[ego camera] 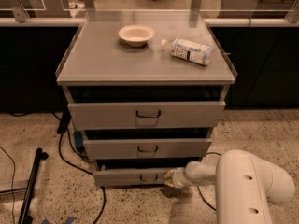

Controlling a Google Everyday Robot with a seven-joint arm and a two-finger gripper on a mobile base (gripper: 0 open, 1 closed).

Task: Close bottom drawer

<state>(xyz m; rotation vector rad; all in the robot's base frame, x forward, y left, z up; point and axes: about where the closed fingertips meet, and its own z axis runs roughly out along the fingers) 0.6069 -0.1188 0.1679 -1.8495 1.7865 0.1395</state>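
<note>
The bottom drawer point(126, 177) is the lowest, narrowest grey front of the cabinet, with a small dark wire handle point(148, 177) at its centre. It sits nearly pushed in, only a little proud of the drawer above. My gripper point(171, 178) is at the end of the white arm point(243, 181), low near the floor, against the right part of the bottom drawer's front.
The mid drawer point(147, 148) and top drawer point(145, 114) stand slightly out. A white bowl point(136, 34) and a lying plastic bottle point(187, 50) rest on the cabinet top. Black cables point(77, 160) and a black stand point(30, 185) lie on the floor at left.
</note>
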